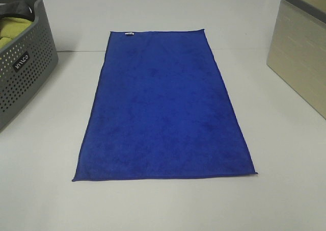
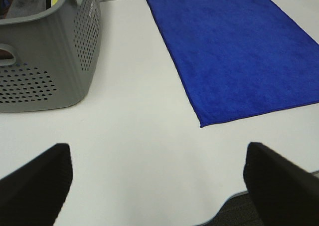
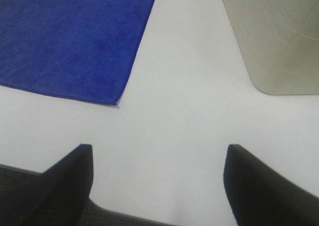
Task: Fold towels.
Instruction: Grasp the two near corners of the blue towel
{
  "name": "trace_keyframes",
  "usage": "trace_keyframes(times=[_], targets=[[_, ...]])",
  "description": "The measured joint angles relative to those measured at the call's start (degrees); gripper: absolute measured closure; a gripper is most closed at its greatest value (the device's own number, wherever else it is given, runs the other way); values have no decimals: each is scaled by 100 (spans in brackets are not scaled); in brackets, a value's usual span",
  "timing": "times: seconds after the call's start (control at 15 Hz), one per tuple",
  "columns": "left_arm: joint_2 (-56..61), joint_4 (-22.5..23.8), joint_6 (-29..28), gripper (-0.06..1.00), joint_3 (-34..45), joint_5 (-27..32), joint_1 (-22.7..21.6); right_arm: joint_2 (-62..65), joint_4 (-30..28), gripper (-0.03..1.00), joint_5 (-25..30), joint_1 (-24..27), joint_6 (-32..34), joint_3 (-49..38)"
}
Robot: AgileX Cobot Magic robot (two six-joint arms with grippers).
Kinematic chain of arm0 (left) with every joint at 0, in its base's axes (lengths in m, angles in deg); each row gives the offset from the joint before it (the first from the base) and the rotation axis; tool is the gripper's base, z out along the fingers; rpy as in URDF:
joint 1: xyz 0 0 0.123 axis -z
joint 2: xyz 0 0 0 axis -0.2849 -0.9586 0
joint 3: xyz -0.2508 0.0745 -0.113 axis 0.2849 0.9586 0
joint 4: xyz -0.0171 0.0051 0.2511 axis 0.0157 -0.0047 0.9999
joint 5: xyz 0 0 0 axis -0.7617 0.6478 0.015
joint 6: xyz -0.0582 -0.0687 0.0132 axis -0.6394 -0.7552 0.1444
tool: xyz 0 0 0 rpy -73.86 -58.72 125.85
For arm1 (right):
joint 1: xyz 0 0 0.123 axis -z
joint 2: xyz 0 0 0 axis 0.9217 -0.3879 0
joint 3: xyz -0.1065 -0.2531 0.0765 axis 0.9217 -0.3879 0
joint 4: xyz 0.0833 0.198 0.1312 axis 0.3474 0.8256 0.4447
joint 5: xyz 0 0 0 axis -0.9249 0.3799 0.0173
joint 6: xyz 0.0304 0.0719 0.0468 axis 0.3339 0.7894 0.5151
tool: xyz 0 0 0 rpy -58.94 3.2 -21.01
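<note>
The royal-blue towel point(image 1: 163, 106) lies flat and fully spread in the middle of the white table point(image 1: 285, 200), long side running away from me, with a small white tag point(image 1: 128, 34) on its far short edge. Neither gripper shows in the exterior high view. In the left wrist view the towel point(image 2: 234, 46) shows with its near left corner ahead of my left gripper point(image 2: 157, 181), which is open and empty above the table's front edge. In the right wrist view the towel point(image 3: 70, 36) shows with its near right corner ahead of my right gripper point(image 3: 159, 186), which is open and empty.
A grey perforated basket point(image 1: 20, 68) holding a yellow-green cloth point(image 1: 11, 29) stands at the left; it also shows in the left wrist view point(image 2: 45, 61). A beige bin point(image 1: 300, 57) stands at the right, also in the right wrist view point(image 3: 279, 36).
</note>
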Motion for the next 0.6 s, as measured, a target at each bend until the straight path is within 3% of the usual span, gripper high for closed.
trace_keyframes(times=[0.6], targets=[[0,0,-17,10,-17,-97,0,-11,-11,25,-17,0,103,6]])
